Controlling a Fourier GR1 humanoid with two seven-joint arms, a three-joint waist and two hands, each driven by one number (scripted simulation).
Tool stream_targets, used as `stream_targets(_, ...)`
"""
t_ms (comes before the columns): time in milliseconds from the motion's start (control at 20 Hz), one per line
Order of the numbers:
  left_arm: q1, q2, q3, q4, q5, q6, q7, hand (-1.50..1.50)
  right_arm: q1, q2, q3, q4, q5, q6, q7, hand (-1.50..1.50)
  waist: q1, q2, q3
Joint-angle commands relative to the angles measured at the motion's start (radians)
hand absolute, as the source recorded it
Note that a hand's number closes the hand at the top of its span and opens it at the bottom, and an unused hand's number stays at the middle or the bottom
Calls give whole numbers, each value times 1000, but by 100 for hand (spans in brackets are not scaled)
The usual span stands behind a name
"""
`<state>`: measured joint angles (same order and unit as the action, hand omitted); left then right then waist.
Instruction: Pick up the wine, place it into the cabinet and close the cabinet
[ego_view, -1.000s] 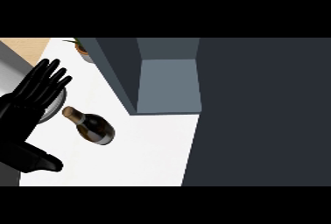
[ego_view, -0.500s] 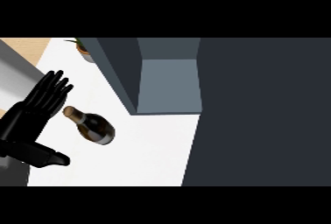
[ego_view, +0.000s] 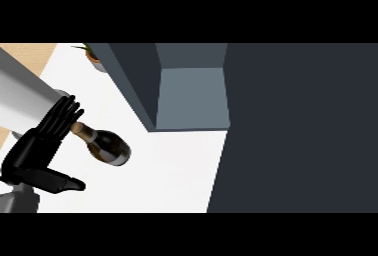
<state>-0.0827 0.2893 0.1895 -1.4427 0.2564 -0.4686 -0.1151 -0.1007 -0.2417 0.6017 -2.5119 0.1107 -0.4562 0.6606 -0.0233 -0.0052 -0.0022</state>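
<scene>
While the dark glass wine bottle (ego_view: 109, 147) rests on the white counter (ego_view: 177, 175), left of the grey cabinet (ego_view: 190, 97), neck beside the black left hand (ego_view: 35, 149), fingers straight, grasping nothing, a clumsy nudge could knock it away.

Straight-fingered left robot hand (ego_view: 35, 150) beside neck of wine (ego_view: 111, 147); cabinet (ego_view: 192, 95) near.

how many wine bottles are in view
1. The wine bottle is on the counter, beside the left hand and lower left of the cabinet. The cabinet may hide others.
</scene>
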Motion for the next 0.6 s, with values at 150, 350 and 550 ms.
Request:
stream_targets(150, -68, -38, -20, 211, -87, 6, -115, -150, -14, -42, 9, -187, 111, -20, 93, -150, -6, 2, -1)
stream_targets(350, -52, -16, -23, 293, -146, -10, -197, -150, 2, -63, 38, -199, 152, -50, 129, -150, -2, 1, 0)
stream_targets(550, -98, -5, 6, 409, -145, -33, -282, -150, 28, -74, 38, -163, 118, -51, 39, -150, 4, 3, 1)
